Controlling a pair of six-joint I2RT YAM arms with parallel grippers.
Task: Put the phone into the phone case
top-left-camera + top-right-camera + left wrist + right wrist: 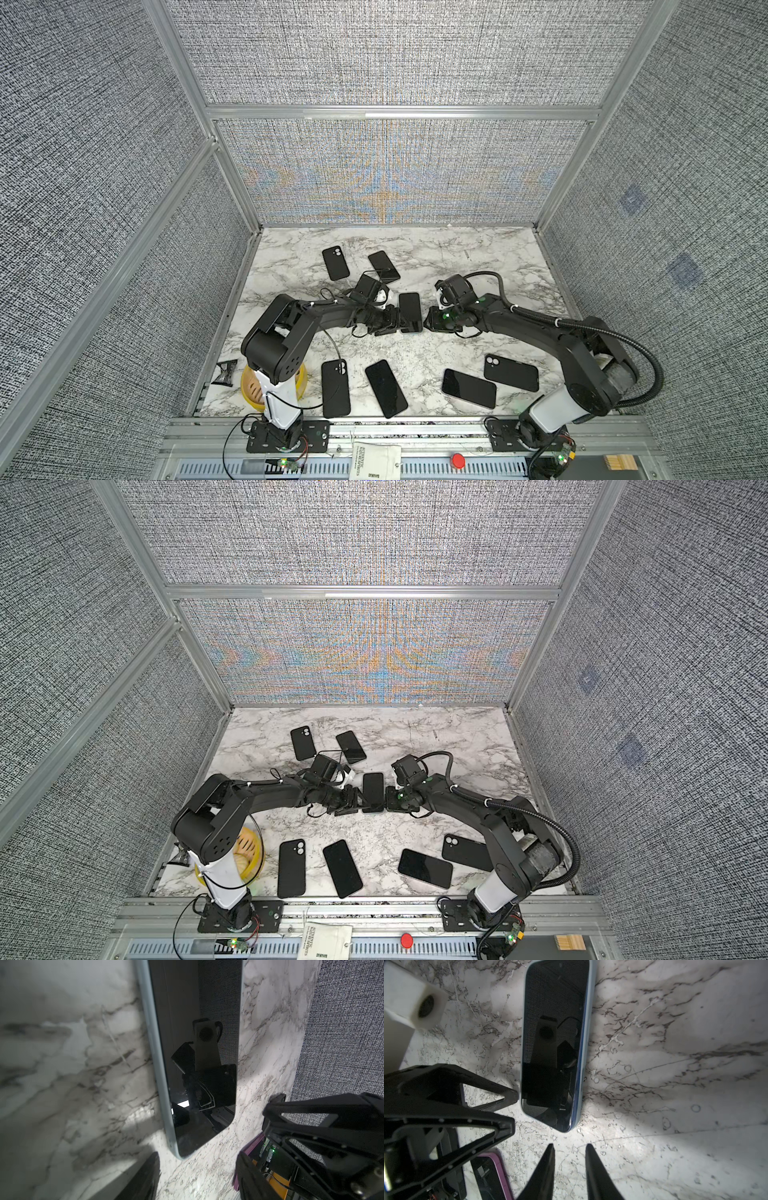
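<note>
Bright, sharp booth from above; dim, soft wrist views.
Rainbow moiré rippled mid-frame across the back wall (386,174) (365,654) in both top views; close up, a bright patch lit the blurred marble table (143,1122) and the phone (550,1022) mirrored dark shapes.

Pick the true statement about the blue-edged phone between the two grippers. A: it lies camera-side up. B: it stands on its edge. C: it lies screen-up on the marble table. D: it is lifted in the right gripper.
C: the phone lies flat on the marble table, glossy dark screen up, and the right gripper is open short of it.
</note>
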